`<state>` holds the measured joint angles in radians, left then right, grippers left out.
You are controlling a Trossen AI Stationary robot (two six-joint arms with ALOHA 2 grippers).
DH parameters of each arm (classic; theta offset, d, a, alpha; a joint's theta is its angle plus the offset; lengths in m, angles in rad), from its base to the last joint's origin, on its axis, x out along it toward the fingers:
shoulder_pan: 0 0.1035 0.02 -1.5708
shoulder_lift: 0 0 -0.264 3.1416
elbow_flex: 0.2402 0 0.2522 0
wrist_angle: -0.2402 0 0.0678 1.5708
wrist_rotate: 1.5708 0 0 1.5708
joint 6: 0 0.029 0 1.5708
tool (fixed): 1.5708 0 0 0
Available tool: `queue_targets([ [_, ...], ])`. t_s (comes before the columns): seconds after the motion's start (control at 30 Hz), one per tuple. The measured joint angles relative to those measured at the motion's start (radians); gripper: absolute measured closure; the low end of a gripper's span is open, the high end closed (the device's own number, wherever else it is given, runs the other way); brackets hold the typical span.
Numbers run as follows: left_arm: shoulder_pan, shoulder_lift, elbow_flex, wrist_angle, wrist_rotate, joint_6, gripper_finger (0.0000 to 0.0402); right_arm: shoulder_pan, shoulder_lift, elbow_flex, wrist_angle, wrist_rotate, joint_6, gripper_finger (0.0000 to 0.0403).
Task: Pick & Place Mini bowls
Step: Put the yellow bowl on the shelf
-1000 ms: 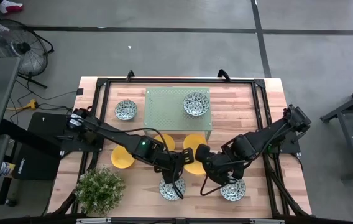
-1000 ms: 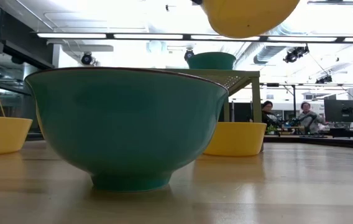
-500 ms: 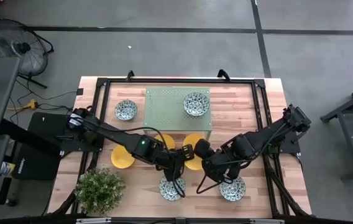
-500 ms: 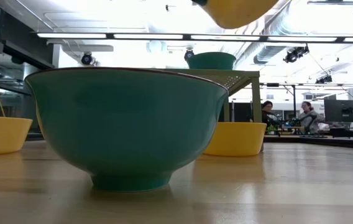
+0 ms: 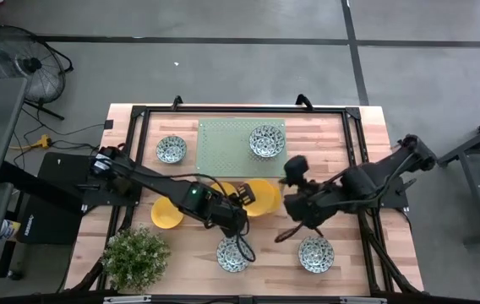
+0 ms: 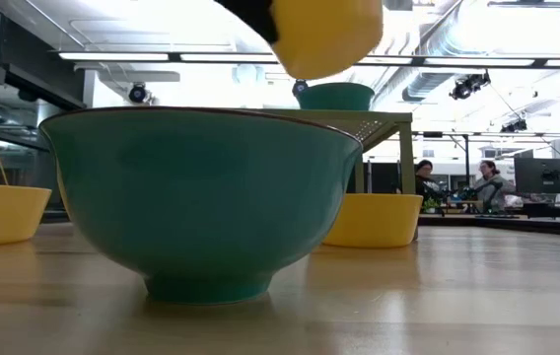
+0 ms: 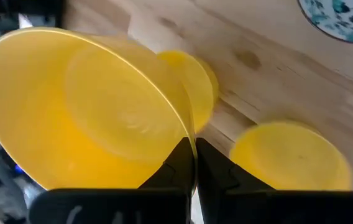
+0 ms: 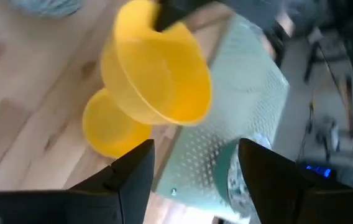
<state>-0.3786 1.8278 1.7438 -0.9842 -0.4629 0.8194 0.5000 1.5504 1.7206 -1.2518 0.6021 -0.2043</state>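
High view, left gripper (image 5: 244, 196): clamped on the rim of a lifted yellow bowl (image 5: 261, 196) above mid-table, just in front of the pale green perforated stand (image 5: 242, 152).
High view, right gripper (image 5: 293, 171): jaws spread wide and empty, just beside the lifted yellow bowl on its right, near the stand's front right corner.
High view, other bowls: one patterned bowl (image 5: 266, 140) sits on the stand; a second patterned bowl (image 5: 171, 149) rests on the table left of the stand; two more patterned bowls (image 5: 316, 253) lie near the front edge; a yellow bowl (image 5: 166, 214) lies left of the left arm, another partly hidden under that arm.
High view, surroundings: a potted plant (image 5: 136, 256) stands at the wooden table's (image 5: 324, 139) front left corner.
Low view, foreground: a teal-sided bowl (image 6: 201, 197) fills the frame, standing on the tabletop.
Low view, above: the lifted yellow bowl (image 6: 324, 36) hangs clear of the table, a dark gripper part at its left edge.
Low view, background: yellow bowls stand at far left and at right of centre (image 6: 371, 219); people (image 6: 484, 182) sit far behind the table.
Left wrist view: the closed fingers (image 7: 179, 163) pinch the rim of the tilted yellow bowl (image 7: 83, 118); two yellow bowls (image 7: 291, 155) lie on the wood below.
Right wrist view: the two fingers (image 8: 133, 171) stand far apart, holding nothing; beyond them the yellow bowl (image 8: 158, 78) hangs tilted over another yellow bowl (image 8: 108, 130) and the stand's edge (image 8: 238, 99).
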Motion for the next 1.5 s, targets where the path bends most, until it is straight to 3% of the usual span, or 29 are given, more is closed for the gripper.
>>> queue_targets([
  [0.33,0.065,0.0,0.23,-0.409,0.025,-0.273,0.0401,-0.031,-0.065,0.0,-0.104,-0.055,0.596,0.0185],
  [0.57,0.214,-0.001,0.289,-0.589,0.152,-0.382,0.0401,-0.061,-0.067,-0.002,-0.235,-0.078,0.837,0.0191],
  [0.77,0.356,0.0,0.29,-0.587,0.233,-0.451,0.0401,-0.069,-0.067,-0.002,-0.301,-0.05,0.949,0.0188],
  [1.03,0.474,0.0,0.29,-0.587,0.192,-0.438,0.0401,-0.069,-0.067,-0.002,-0.304,-0.026,0.994,0.0187],
  [1.5,0.49,0.001,0.175,-0.587,0.18,-0.431,0.0401,-0.069,-0.067,-0.002,-0.304,-0.007,1.072,0.0187],
])
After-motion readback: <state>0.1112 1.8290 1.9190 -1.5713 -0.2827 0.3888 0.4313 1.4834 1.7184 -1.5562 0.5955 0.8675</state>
